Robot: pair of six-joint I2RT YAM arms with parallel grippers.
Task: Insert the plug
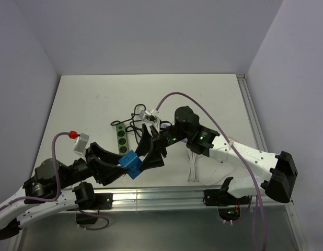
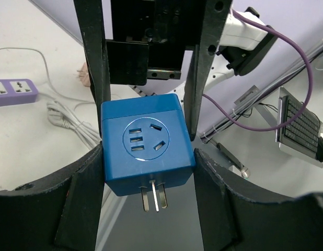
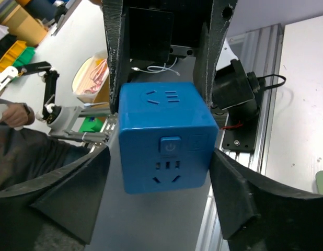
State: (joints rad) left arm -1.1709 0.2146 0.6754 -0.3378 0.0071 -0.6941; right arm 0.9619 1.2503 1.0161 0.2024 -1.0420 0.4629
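Currently the plug is held off the table, above its near part and just near of the green power strip — not seated in any socket. The left gripper clamps its two side faces; the prongs point toward the bottom of the left wrist view. The right gripper straddles the same block from the opposite end — its fingers sit close along the sides, but they do not press yet.

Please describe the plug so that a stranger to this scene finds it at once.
Over the white table, look at its near edge, where the fingers of both arms meet. The plug sits between them: a bright blue cube, unlike the long green power strip behind it.
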